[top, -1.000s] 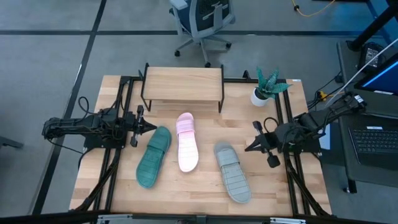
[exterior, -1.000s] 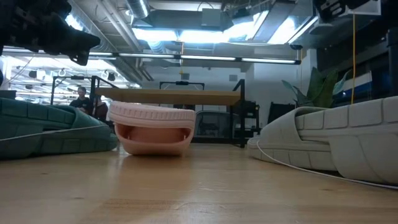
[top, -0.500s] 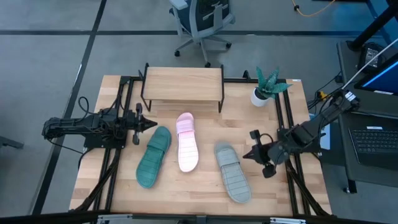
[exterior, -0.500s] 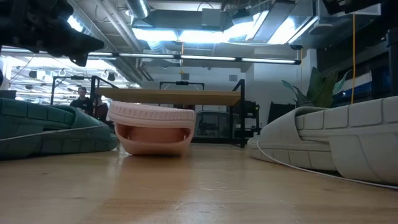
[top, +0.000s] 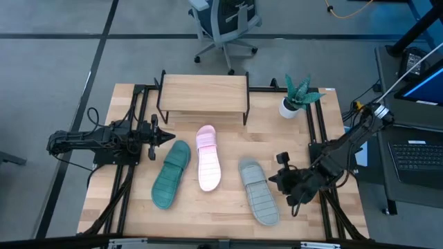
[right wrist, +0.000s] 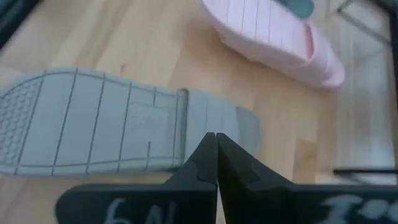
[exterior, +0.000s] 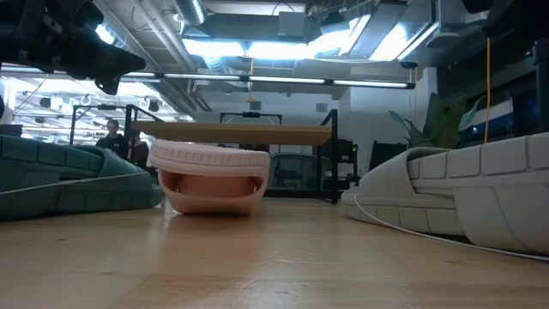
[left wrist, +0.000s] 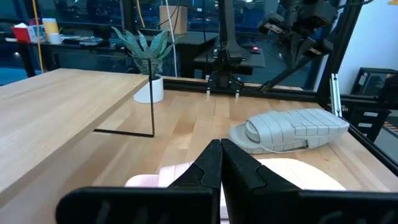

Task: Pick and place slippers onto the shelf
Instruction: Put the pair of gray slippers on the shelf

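Three slippers lie flat on the table in front of the shelf, which stands on thin black legs near the far edge. They are teal, pink and grey. My right gripper is shut and hovers just right of the grey slipper's strap end, pointing toward it; in the right wrist view its tips stand above the slipper's edge. My left gripper is shut and waits at the table's left, beside the teal slipper's far end, with its fingers aimed across the table.
A small potted plant stands at the far right, beside the shelf. Black frame rails run along the table's left and right sides. The shelf top is bare. An office chair stands beyond the far edge.
My right gripper has moved from the table's right side toward the near edge and left, closing in on the grey slipper and tipping down toward it. Its arm is still in the low view's upper right. The slippers have stayed where they were.
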Tool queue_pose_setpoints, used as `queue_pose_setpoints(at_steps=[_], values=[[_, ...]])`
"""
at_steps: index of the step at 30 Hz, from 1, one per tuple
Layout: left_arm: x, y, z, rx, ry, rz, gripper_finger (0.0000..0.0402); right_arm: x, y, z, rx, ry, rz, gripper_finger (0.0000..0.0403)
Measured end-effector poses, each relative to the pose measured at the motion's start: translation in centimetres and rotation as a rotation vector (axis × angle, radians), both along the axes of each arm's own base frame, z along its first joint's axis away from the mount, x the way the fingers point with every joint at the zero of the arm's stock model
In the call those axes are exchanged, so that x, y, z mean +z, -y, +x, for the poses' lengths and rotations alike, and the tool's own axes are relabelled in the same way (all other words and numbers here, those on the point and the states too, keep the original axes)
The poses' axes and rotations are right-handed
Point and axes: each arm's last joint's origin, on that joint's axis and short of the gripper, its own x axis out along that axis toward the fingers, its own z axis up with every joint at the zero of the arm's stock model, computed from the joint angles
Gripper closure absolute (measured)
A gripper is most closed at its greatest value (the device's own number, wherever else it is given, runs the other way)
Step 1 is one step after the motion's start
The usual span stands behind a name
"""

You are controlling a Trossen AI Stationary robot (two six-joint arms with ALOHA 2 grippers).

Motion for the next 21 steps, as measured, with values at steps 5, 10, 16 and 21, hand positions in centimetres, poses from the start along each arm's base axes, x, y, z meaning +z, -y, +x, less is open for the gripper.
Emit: queue_pose_setpoints(at_steps=[5,10,16,21], values=[[0.0,0.0,0.0,0.000,0.000,0.000,0.0401,-0.1,-0.6,1.0,-0.090,-0.014,-0.069,0.0394],[0.0,0.0,0.0,-0.001,-0.001,0.006,0.0401,-0.7,-0.9,1.4,-0.108,-0.022,-0.138,0.0380],[-0.1,0.0,0.0,-0.001,-0.008,0.008,0.0401,-1.1,-0.9,1.6,-0.177,0.007,-0.128,0.0346],[-0.1,0.0,0.0,-0.001,-0.010,0.008,0.0401,-1.1,-1.0,1.7,-0.184,0.010,-0.120,0.0283]])
